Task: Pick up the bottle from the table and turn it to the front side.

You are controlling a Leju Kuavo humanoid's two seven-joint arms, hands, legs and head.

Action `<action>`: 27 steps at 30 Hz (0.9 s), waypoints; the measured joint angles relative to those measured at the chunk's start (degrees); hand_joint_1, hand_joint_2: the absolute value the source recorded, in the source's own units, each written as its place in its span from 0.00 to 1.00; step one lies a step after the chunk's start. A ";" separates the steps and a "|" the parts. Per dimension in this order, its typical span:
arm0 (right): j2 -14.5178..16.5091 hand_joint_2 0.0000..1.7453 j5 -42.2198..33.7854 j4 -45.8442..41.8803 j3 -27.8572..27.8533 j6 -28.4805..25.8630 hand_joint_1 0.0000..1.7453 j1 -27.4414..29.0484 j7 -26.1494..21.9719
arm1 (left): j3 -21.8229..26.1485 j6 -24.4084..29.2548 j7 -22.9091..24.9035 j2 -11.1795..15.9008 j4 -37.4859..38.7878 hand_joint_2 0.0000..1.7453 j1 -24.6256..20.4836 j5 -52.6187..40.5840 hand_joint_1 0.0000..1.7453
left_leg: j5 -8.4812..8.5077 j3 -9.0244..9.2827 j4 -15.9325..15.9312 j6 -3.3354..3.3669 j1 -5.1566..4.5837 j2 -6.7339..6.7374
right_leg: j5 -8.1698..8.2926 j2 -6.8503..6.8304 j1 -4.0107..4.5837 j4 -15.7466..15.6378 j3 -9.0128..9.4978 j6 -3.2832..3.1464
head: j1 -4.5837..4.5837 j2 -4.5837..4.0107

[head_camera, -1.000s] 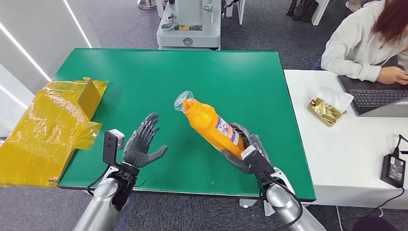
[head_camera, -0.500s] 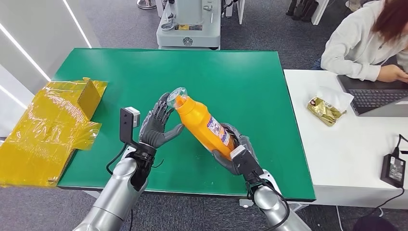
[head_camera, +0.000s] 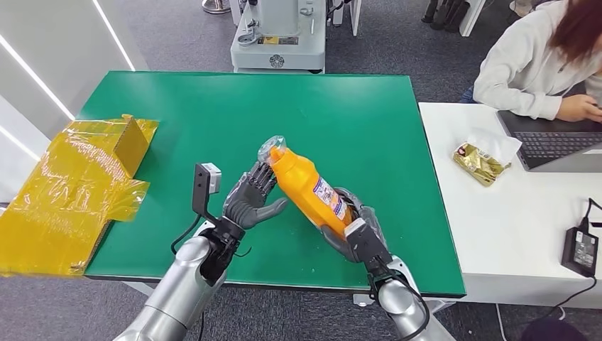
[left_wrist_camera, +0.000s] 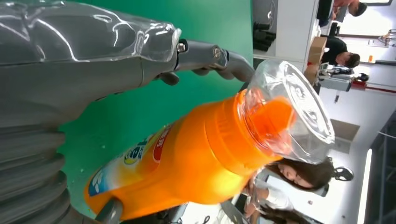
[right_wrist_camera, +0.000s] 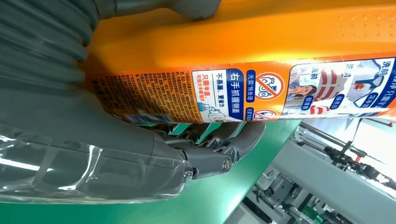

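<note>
The orange bottle [head_camera: 309, 186] is held clear of the green table [head_camera: 369, 114], tilted with its clear-capped neck up and away from the robot and its base low, inside the right hand [head_camera: 353, 226]. That hand is wrapped around the lower body of the bottle; the right wrist view shows the printed label [right_wrist_camera: 289, 91] running along the side just past its fingers [right_wrist_camera: 219, 158], which suggests the grip was taken low so the label stays readable. The left hand [head_camera: 252, 197] is raised beside the bottle's shoulder with fingers spread and palm toward it, holding nothing. In the left wrist view its fingertips [left_wrist_camera: 224, 58] reach only to the base of the cap [left_wrist_camera: 292, 109]; whether palm or fingers actually touch the plastic cannot be told, since the bottle overlaps them. The placement reads as a support or push point for rotating the bottle about its long axis. The pickup looks done and the turn to the front side not yet finished. At the table's left edge lies crumpled yellow wrapping [head_camera: 78, 185]; a person [head_camera: 539, 64] works at a laptop at the adjoining white desk [head_camera: 497, 227].
</note>
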 joint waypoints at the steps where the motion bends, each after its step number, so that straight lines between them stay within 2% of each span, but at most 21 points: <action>1: 0.00 1.00 0.15 0.01 -0.34 0.05 1.00 0.12 -0.01 | -0.24 -0.44 0.21 0.00 -0.02 1.00 0.01 0.25 0.00 | 0.00 0.00 0.00 0.00 0.00 0.00 | 0.00 0.00 0.00 0.00 0.00 0.00 | 0.00 0.00; 6: 0.00 1.00 0.57 0.09 -1.61 0.53 1.00 0.68 -0.47 | -2.09 -0.35 1.46 -0.44 -0.51 1.00 -0.03 0.54 0.00 | 0.00 0.01 0.01 0.00 0.00 0.00 | 0.01 0.00 0.00 0.00 0.00 0.00 | 0.00 0.00; 17: 1.26 1.00 0.46 2.03 -2.44 0.86 1.00 -0.29 -1.80 | -7.94 7.93 0.45 -4.23 -0.56 1.00 -2.84 -3.80 0.00 | 0.00 -0.01 0.02 0.00 -0.01 -0.01 | 0.01 0.00 -0.01 0.00 0.00 0.00 | 0.00 0.00; 27: 2.52 1.00 0.41 3.94 -3.10 1.28 1.00 -2.65 -1.08 | -8.85 9.16 1.16 -5.69 2.50 1.00 -6.96 -2.45 0.00 | 0.02 0.00 0.02 -0.01 0.00 0.00 | 0.02 0.00 0.00 0.02 0.00 -0.01 | -0.01 0.00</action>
